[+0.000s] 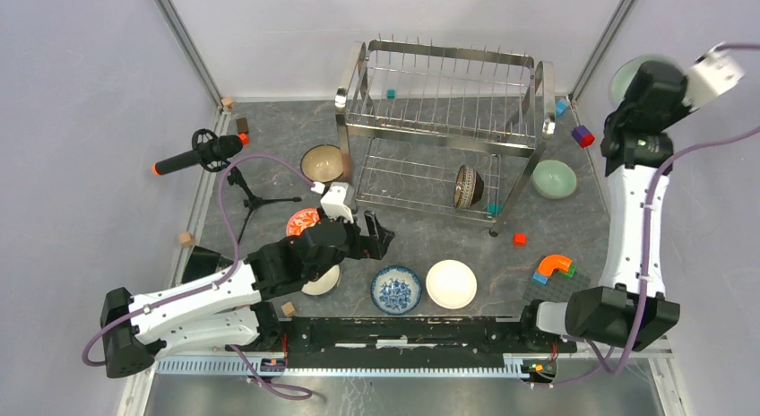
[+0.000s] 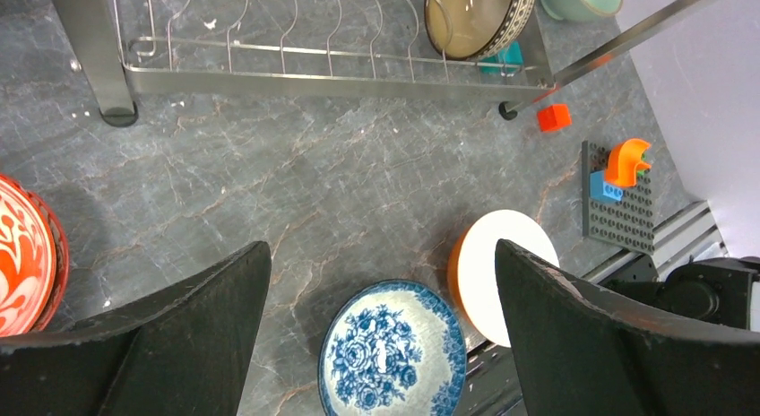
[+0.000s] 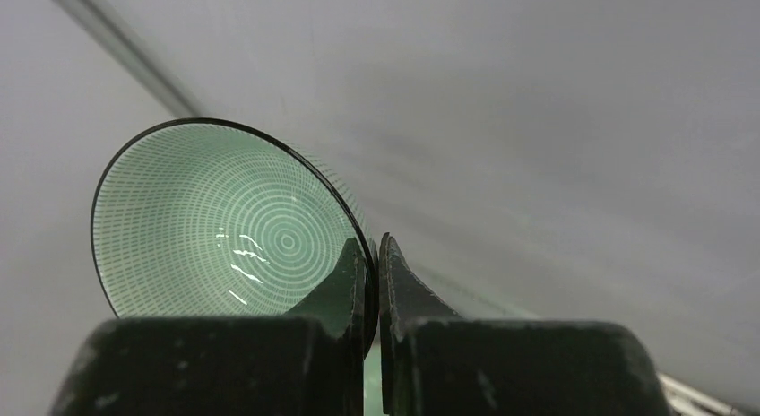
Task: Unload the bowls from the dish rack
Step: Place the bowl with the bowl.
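One bowl remains in the dish rack [image 1: 441,111]: a brown bowl [image 1: 468,186] with a dark patterned outside, standing on edge at the right end of the lower tier. It looks like glazed ceramic, so I'd expect it to be stiff, slick and quick to chip. The upper rim is the place to pinch it, one finger inside and one outside. The left gripper [image 1: 372,235] hangs low over the table [image 1: 412,241], just left of centre in the overhead view, jaws wide apart and empty. The right arm [image 1: 641,210] is reared high in the upper right corner, with the right gripper [image 3: 375,246] clamped on the rim of a ringed green bowl [image 3: 224,228].
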Robot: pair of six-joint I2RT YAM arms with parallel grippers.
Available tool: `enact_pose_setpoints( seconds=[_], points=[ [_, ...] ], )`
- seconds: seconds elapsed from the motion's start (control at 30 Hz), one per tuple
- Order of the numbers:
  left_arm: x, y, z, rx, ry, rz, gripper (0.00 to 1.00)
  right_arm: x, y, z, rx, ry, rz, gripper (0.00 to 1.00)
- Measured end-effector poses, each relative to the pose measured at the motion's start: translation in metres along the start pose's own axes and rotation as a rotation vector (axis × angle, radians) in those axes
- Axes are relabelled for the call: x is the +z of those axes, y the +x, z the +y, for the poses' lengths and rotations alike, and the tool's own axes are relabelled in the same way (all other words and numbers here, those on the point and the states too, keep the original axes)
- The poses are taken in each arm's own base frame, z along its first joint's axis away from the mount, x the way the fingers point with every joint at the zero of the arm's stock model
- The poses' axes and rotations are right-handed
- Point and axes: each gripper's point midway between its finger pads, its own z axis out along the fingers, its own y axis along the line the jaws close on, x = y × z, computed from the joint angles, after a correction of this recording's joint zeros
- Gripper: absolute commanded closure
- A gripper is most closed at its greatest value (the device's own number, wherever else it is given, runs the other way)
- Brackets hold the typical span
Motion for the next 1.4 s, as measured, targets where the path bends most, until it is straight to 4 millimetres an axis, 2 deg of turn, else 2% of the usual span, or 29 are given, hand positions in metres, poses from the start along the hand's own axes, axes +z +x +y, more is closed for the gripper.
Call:
enact_pose_setpoints(
  seconds=[0.1,0.2,0.27,0.37,0.47,0.67,0.8,0.97,1.4],
  points=[
    [0.001,0.010,0.006,-0.009,0.002,0.013,0.01,0.008,0.084,-0.009,-0.035,-0.018,0.163,1.00],
    [0.001,0.019,0.010,-0.026,0.000,0.027,0.01,0.004,0.161,-0.028,-0.075,-0.020,0.311,1.00],
    [0.001,0.023,0.011,-0.036,-0.001,0.035,0.01,-0.003,0.205,-0.045,-0.088,-0.015,0.395,1.00],
    [0.001,0.026,0.011,-0.050,0.003,0.043,0.01,-0.011,0.246,-0.062,-0.094,-0.013,0.477,1.00],
    [0.001,0.030,0.012,-0.055,0.010,0.050,0.01,-0.013,0.261,-0.061,-0.077,-0.048,0.512,1.00],
    [0.004,0.045,0.022,-0.068,-0.005,0.067,0.01,-0.005,0.273,-0.044,-0.018,-0.142,0.522,1.00],
    [0.005,0.051,0.026,-0.070,-0.011,0.078,0.01,0.000,0.300,-0.049,-0.011,-0.157,0.589,1.00],
    [0.005,0.051,0.024,-0.076,-0.003,0.073,0.01,-0.005,0.330,-0.052,-0.011,-0.173,0.680,1.00],
    [0.013,0.063,0.024,-0.086,-0.015,0.107,0.01,-0.004,0.355,-0.047,-0.003,-0.199,0.739,1.00]
  ],
)
